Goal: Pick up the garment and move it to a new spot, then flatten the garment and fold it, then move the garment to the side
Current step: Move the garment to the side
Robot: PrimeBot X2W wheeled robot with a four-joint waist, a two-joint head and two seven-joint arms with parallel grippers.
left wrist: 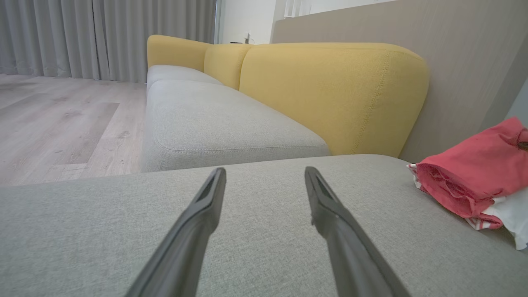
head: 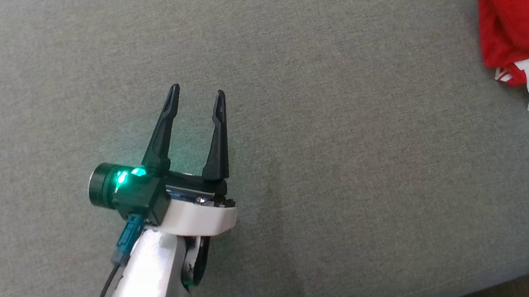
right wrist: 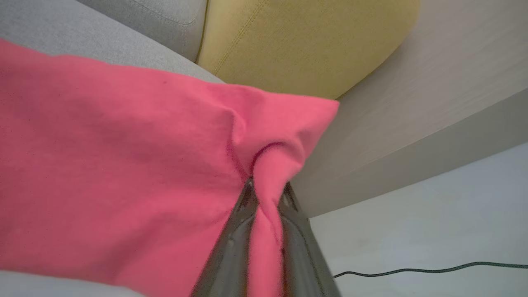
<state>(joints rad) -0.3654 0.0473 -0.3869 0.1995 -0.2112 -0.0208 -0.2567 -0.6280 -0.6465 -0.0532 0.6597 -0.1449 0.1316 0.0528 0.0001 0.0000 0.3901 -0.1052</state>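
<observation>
Garment (right wrist: 123, 165) pinched by right hand (right wrist: 267, 186) on sofa (head: 295, 165).

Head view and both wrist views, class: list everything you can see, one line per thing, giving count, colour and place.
garment: one, red with white parts, in a heap at the right end of the near seat cushion
seat cushions: three, grey, in a row along the sofa
back cushions: three, yellow, along the sofa's back
wall panel: one, grey-brown, behind the sofa
curtains: one run, grey, at the far side of the room
floor: one, pale wood, beside the sofa
cable: one, dark, hanging against a pale wall
left gripper: one, dark, jaws open, over bare grey cushion
right gripper: one, dark, jaws shut on a fold of the garment
</observation>
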